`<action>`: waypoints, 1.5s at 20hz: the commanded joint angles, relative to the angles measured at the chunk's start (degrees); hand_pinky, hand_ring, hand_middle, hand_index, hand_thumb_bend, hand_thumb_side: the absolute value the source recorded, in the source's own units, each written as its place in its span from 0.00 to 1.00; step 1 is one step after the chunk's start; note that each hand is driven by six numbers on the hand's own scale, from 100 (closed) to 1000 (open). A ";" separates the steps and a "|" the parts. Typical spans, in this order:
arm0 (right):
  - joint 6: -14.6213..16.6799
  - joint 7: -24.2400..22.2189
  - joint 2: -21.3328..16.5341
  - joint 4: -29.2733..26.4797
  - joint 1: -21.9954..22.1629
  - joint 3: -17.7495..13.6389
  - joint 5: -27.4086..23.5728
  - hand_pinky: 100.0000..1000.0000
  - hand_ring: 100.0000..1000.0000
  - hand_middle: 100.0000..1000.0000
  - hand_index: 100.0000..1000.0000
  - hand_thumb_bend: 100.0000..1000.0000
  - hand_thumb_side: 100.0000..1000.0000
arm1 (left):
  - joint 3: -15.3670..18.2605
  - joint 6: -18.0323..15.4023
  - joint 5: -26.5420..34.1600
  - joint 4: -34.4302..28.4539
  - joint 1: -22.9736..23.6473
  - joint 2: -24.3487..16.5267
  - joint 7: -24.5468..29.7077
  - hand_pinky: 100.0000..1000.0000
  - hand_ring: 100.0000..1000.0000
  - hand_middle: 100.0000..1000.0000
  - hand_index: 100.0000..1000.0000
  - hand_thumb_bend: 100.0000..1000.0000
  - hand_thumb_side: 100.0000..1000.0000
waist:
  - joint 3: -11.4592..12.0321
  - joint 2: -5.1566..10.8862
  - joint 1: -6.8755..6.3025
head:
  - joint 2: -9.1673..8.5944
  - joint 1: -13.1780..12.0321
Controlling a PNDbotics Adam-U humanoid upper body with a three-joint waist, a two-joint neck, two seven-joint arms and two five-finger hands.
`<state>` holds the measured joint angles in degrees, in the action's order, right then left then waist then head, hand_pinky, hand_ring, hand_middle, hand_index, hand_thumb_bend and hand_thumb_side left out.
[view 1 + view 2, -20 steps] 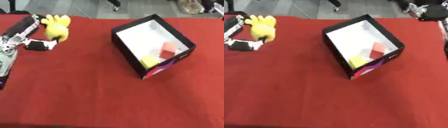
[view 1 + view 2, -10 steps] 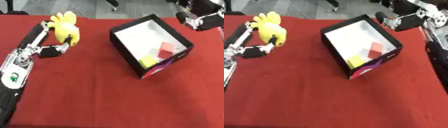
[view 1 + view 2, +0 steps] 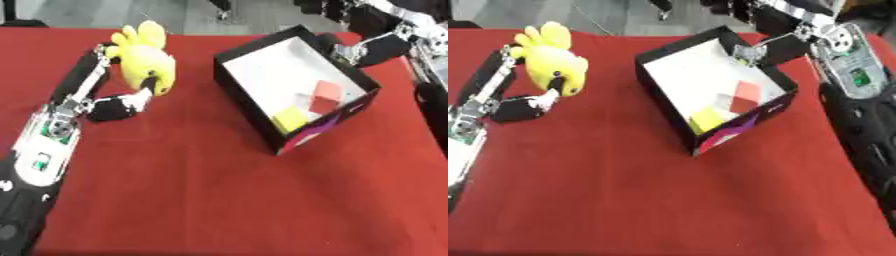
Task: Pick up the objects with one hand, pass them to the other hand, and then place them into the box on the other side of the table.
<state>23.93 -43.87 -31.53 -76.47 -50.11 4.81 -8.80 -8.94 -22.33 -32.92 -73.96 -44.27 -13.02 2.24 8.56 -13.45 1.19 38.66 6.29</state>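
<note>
Yellow plush toy (soft, with stubby lobes at its top) sits toward the far left of the red table, held in the left hand, whose fingers run up behind it while the thumb curls against its lower front. By its look the toy is light and compressible; it should yield under the fingers and is unlikely to slip or break. The rounded body seems the best place to take hold, since the lobes would probably fold. Black box with a white inside stands well to the toy's right, already holding a red block and a yellow block. Right hand hangs over the box's far rim; its fingers are spread. A magenta patch marks the box's near corner, but no writing can be read anywhere.
</note>
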 commanded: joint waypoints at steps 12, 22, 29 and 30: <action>7.42 -3.17 1.43 2.62 -3.23 2.76 8.08 1.00 1.00 1.00 1.00 0.00 0.02 | -2.68 1.12 -9.37 -3.59 -1.81 5.40 -7.59 0.72 0.50 0.42 0.49 0.00 0.27 | 1.02 1.42 0.63 | -0.53 2.12; 6.83 -7.29 2.06 3.24 -3.65 3.84 7.60 1.00 1.00 1.00 1.00 0.00 0.02 | -4.04 0.18 -20.90 -4.61 -2.57 7.13 -12.21 0.69 0.50 0.42 0.49 0.00 0.12 | 1.27 1.03 0.53 | -0.43 3.35; 10.10 -7.37 2.76 3.11 -4.22 4.66 8.77 1.00 1.00 1.00 1.00 0.00 0.02 | -5.21 -0.41 -21.47 -4.26 -3.25 9.19 -12.24 0.69 0.50 0.42 0.49 0.00 0.13 | 1.45 0.97 0.22 | -0.64 4.03; 10.91 -7.61 2.90 3.24 -4.27 4.76 9.10 1.00 1.00 1.00 1.00 0.00 0.02 | -5.33 -0.47 -21.48 -4.24 -3.34 9.43 -12.12 0.69 0.50 0.42 0.49 0.00 0.13 | 1.47 0.95 0.18 | -0.71 4.09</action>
<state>25.12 -42.70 -27.93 -72.43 -52.98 9.71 -0.14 -14.13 -22.53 -54.08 -77.14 -46.41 -3.82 -9.87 9.97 -13.51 1.19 38.60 10.23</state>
